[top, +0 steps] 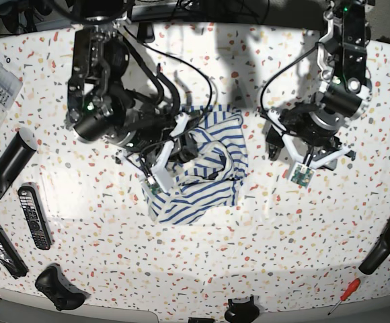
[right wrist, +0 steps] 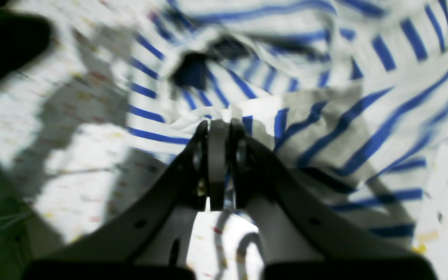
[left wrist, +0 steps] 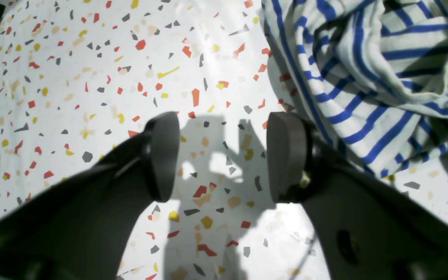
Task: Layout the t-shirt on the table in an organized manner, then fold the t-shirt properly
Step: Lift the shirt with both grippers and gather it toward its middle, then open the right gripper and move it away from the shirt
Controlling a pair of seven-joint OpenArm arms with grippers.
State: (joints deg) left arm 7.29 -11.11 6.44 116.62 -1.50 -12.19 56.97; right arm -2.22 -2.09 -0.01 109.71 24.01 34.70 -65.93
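Holding nothing, well above the t-shirt, the right tool has its 2 fingers pressed together over the striped cloth, which bunches up below and beyond the fingertips and spreads away to the tool's right side. In the base view the t-shirt lies crumpled in a heap on the tabletop, directly under and in front of the right tool. The left tool has its 2 fingers spread wide with only speckled tabletop and its own shadow between them; it grips nothing. The shirt's edge sits just beside the outer face of one of its fingers, whether touching or not I cannot tell. In the base view the left tool stands beside the heap, apart from it.
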